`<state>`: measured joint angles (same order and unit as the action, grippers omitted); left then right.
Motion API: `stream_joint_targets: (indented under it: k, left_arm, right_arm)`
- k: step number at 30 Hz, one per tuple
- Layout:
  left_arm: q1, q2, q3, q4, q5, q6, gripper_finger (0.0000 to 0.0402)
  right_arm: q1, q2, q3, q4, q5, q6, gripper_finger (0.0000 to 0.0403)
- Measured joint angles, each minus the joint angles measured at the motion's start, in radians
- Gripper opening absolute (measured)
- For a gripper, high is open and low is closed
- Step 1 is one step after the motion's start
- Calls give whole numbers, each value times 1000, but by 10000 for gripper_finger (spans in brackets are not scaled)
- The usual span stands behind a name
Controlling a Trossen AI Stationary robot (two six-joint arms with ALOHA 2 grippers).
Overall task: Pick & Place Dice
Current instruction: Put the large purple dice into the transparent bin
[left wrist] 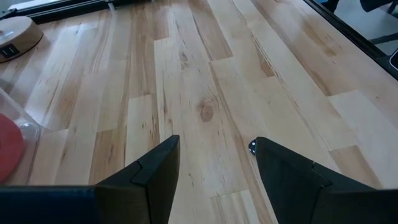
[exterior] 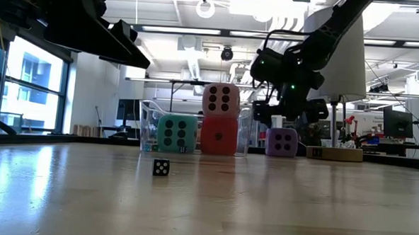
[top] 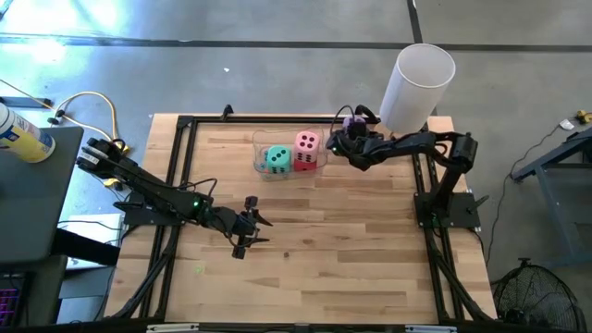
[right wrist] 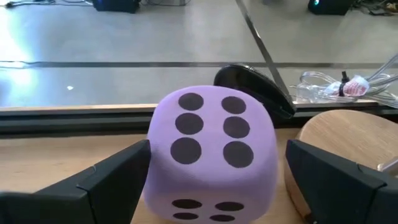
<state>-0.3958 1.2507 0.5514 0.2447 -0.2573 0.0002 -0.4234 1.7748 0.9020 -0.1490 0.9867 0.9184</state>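
**Inspector A:** Right gripper (right wrist: 211,180) positioned at the back of the table (top: 351,268), right of centre, fingers spread wide on either side of the purple die (right wrist: 208,152); no contact visible on either flank; die resting on the wood, just beside the clear container (top: 262,141) and near the base of the tall white cylinder (top: 418,83).

**Inspector B:** Noted; remaining dice?

**Inspector A:** Teal die (top: 277,159) and pink die (top: 308,144) inside the container; red die (exterior: 218,135) beneath the pink one. Left gripper (left wrist: 214,165) hovering well above bare wood at mid-table, fingers parted, nothing between them; idle.

**Inspector B:** Hazards from here?

**Inspector A:** Soft body likely to squash under the close; off-centre pinch liable to roll or squirt the die out. Round wooden disc (right wrist: 348,143) just beside the die; risk of one finger catching it on the close. On transfer, container wall and the pink-on-red stack close by; low carry likely to clip the rim or topple the stack. Cylinder close behind; wide swing of the arm likely to knock it. Small black die (exterior: 161,168) loose at mid-table; not in the path.
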Motion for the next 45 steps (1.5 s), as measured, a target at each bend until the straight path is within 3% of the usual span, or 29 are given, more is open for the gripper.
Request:
stream_joint_targets:
  k: [15, 33, 39, 45]
  left_arm:
    - [0, 0, 0, 3, -1, 0, 202]
    - [0, 0, 0, 3, -1, -14, 202]
    - [0, 0, 0, 3, -1, -16, 202]
    - [0, 0, 0, 3, -1, -16, 202]
  right_arm:
    - [-22, 0, 0, -12, -42, -3, 366]
    - [-29, 88, 4, 14, -55, 6, 366]
    - [-1, 93, 3, -22, 24, 103, 366]
    - [26, 94, 0, -12, 56, 78, 366]
